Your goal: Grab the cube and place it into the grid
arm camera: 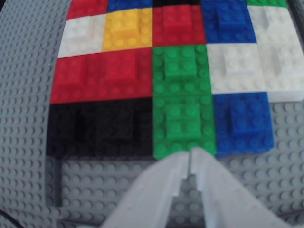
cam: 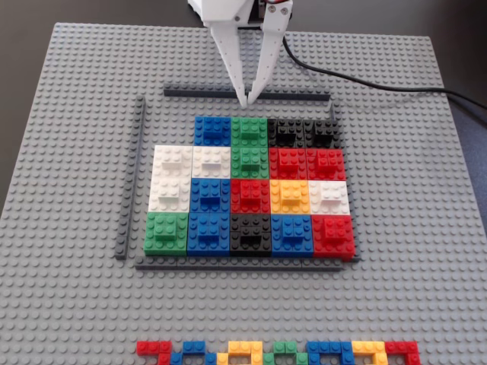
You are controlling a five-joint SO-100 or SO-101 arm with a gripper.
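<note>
White gripper (cam: 249,101) hangs just past far edge of grid (cam: 249,186), fingertips pinched together, holding nothing. Wrist view: tips (arm camera: 190,159) meet at edge of green block (arm camera: 183,121). Blue cube (cam: 212,130) sits in far row of grid at its left end, beside green block (cam: 249,131); one corner slot beside it bare. Judgement: cube looks placed. For clean finish, lift straight up, avoid dragging tips across studs or dark strip (cam: 247,94).
</note>
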